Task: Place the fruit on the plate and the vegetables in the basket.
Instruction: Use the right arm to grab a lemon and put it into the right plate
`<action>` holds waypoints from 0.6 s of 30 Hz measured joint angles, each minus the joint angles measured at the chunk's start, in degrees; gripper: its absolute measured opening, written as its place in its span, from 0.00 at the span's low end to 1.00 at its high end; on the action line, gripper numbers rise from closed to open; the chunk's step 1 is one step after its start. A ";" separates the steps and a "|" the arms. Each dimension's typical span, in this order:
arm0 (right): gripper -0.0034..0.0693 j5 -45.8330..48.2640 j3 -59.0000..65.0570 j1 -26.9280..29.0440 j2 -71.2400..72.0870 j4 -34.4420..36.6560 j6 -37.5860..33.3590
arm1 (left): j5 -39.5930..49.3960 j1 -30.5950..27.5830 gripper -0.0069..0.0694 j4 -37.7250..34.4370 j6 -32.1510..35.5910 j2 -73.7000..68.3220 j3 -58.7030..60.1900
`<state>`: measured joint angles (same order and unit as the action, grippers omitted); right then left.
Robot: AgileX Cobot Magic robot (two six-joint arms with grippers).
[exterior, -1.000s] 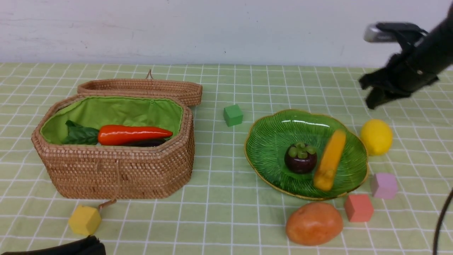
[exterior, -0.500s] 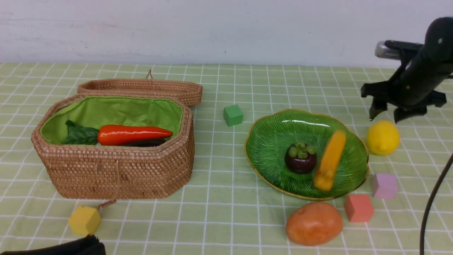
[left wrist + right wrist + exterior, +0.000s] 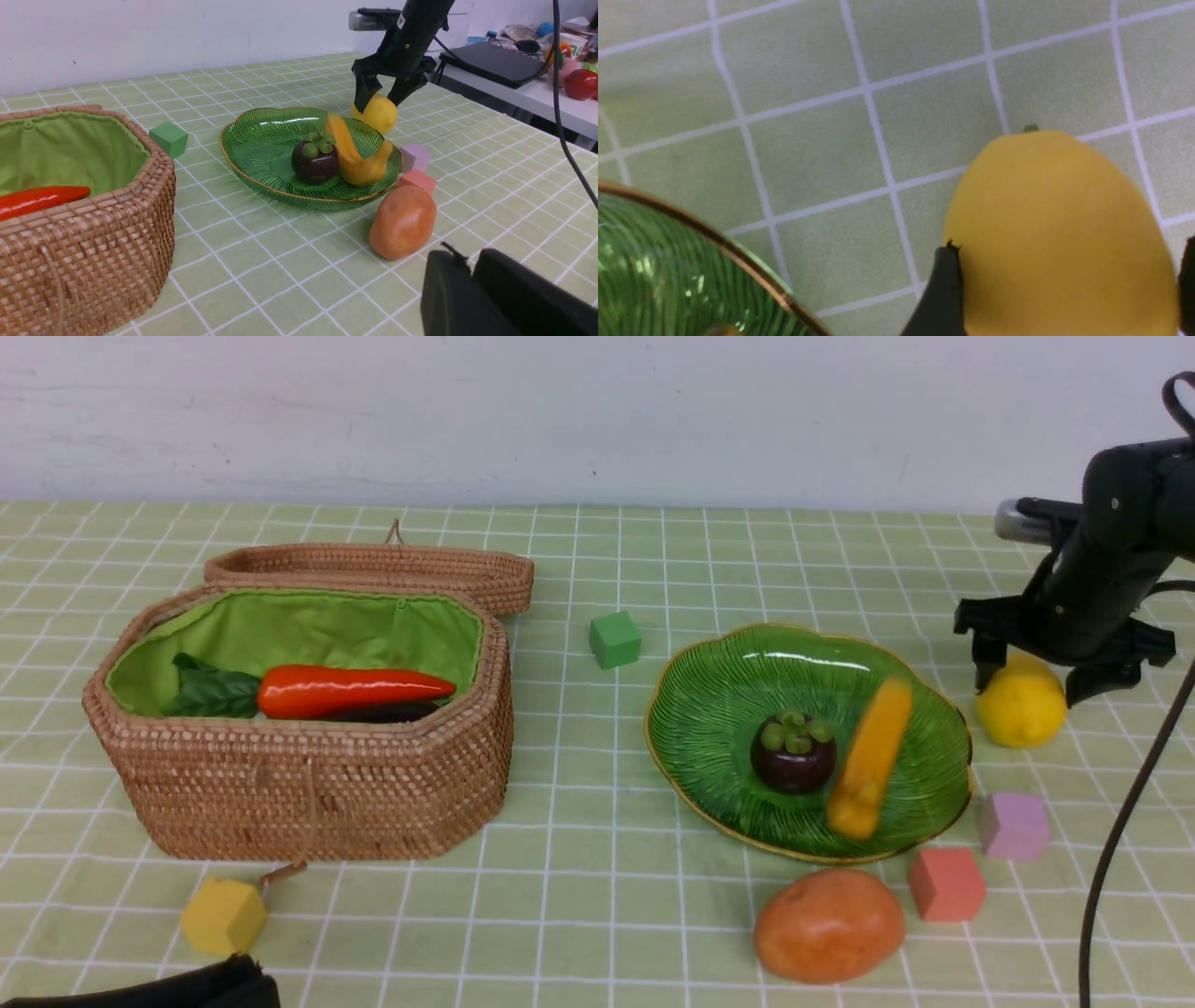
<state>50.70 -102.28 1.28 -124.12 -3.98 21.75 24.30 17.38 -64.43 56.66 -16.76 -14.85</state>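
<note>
The yellow lemon lies on the cloth just right of the green plate. My right gripper is open, lowered over the lemon with one finger on each side. The banana and mangosteen rest on the plate. In the basket the red pepper lies over the dark eggplant. The potato sits on the cloth in front of the plate. My left gripper hovers shut and empty before the basket.
The basket's lid lies open behind it. Small cubes dot the cloth: green behind the plate, yellow before the basket, red and lilac right of the potato. A black cable hangs at the right edge.
My right gripper has opened and come down from high at the back right until its fingers straddle the lemon. The lemon has shifted slightly to the right. The left arm stays still.
</note>
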 joint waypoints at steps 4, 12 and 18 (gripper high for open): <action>0.87 0.40 -0.87 0.95 -1.47 1.49 -0.67 | 0.00 0.00 0.19 -0.24 0.00 0.00 0.00; 0.84 1.14 -1.41 1.47 -1.64 3.39 -6.41 | 0.00 0.00 0.19 -0.24 0.00 0.00 0.00; 0.84 3.00 -0.21 1.47 1.50 2.62 -9.94 | 0.00 0.00 0.19 -0.24 0.00 0.00 0.00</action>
<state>53.70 -102.49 2.75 -122.63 -1.36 11.82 24.30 17.38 -64.67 56.66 -16.76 -14.85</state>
